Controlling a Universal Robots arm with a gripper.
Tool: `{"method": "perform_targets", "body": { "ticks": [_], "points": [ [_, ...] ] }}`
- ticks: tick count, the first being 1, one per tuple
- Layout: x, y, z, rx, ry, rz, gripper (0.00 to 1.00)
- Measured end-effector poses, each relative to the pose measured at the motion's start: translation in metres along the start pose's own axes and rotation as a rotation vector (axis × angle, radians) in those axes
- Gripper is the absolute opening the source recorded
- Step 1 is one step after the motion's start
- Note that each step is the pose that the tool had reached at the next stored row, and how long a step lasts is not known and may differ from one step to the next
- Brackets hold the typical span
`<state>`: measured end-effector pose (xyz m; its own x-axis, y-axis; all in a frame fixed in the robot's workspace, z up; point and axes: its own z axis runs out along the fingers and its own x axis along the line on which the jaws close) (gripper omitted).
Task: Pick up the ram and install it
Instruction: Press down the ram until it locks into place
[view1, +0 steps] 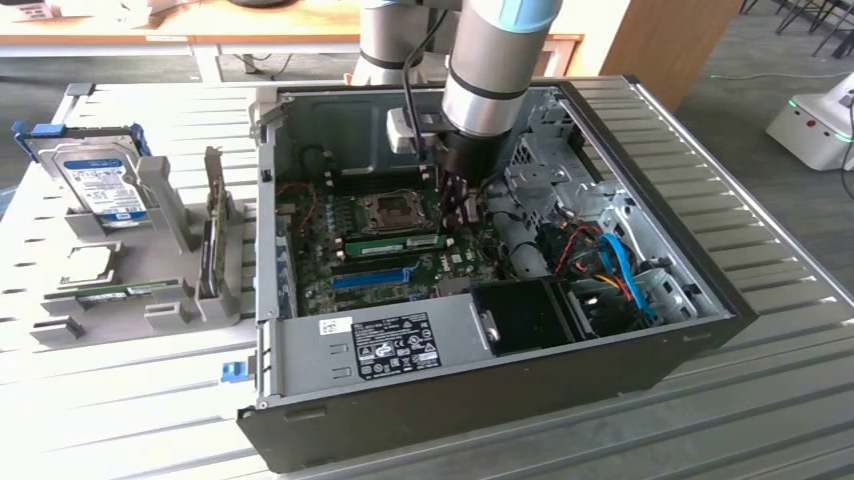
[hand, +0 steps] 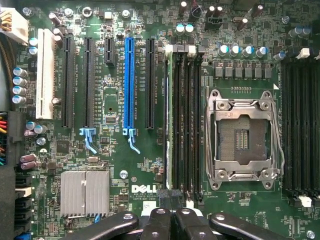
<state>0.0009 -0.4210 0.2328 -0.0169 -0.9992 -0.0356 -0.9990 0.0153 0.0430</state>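
Motherboard, slotted ram beside closed claw

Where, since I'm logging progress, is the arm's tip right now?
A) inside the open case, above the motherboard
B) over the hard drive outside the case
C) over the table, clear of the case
A: the arm reaches down into the case, and the wrist view looks straight onto the motherboard with the shut jaws over it.
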Motion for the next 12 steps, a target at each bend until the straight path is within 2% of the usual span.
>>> {"method": "perform_targets", "body": {
  "ticks": [12],
  "points": [
    [-0.0058,0.0001,0.0006,0.0002,-0.0021,0.000,0.11]
  ]
}}
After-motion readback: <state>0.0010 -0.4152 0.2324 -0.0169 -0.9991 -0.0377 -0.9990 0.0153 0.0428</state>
